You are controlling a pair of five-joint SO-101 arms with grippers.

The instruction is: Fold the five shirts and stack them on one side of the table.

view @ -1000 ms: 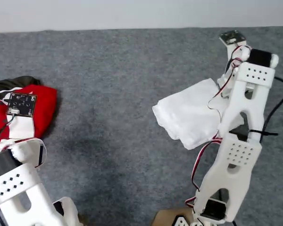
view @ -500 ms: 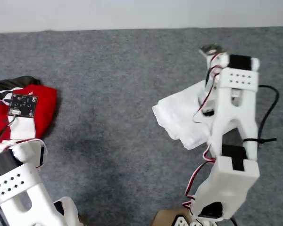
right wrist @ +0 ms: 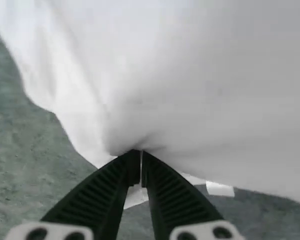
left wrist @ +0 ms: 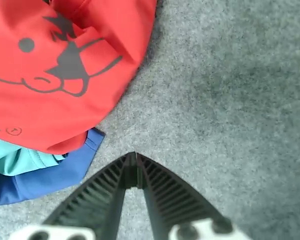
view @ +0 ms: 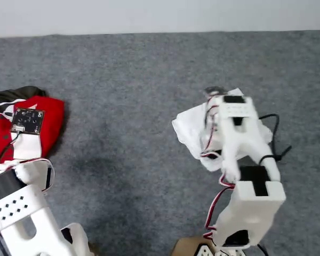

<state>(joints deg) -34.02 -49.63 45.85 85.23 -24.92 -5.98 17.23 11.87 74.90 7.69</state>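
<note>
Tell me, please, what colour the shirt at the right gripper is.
The shirt is plain white, clearest in the right wrist view.

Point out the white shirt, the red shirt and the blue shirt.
white shirt (view: 188,129), high view, the uncovered cloth near its edge.
red shirt (left wrist: 115,25), left wrist view, plain cloth beside its drawing.
blue shirt (left wrist: 50,177), left wrist view, the part showing from under the red shirt.
</note>
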